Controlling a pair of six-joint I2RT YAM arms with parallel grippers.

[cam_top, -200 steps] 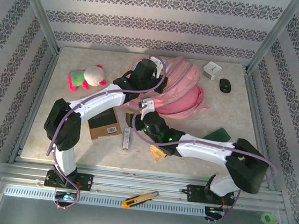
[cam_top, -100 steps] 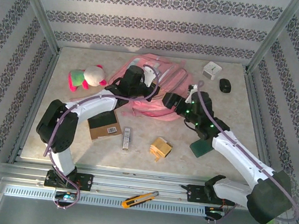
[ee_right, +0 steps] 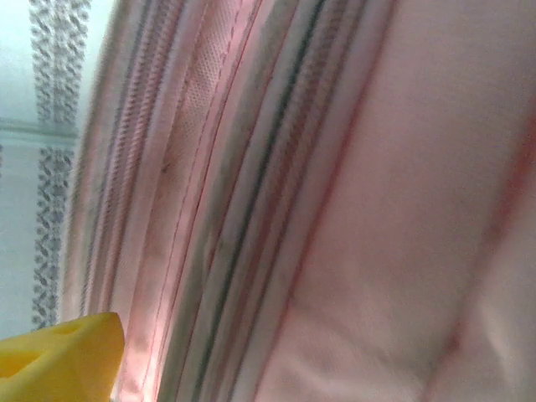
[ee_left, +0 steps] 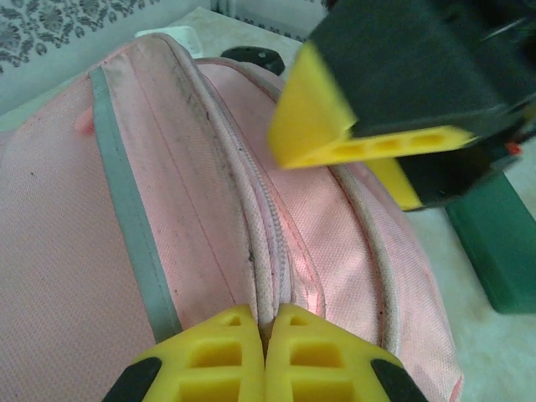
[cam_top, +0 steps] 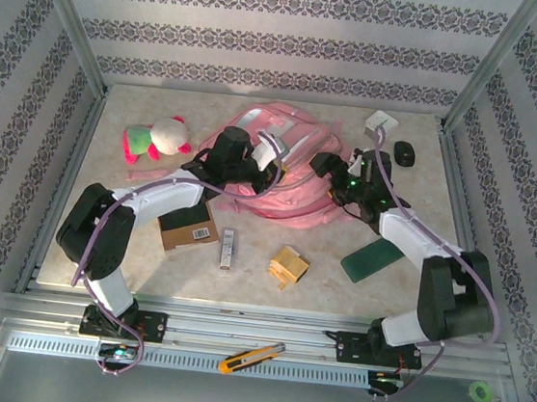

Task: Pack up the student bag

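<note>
Student bag (cam_top: 294,192) lies between clenched left hand (cam_top: 272,155) and spread right hand (cam_top: 323,165).

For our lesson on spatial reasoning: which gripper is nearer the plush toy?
Left. The left gripper is on top of the student bag, which lies beside the plush toy. The right gripper is at the bag's edge away from the toy.

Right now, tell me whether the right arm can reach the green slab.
Probably yes: the green slab lies uncovered beside that arm's forearm, and the right gripper, open at the student bag, need only pull back.
</note>
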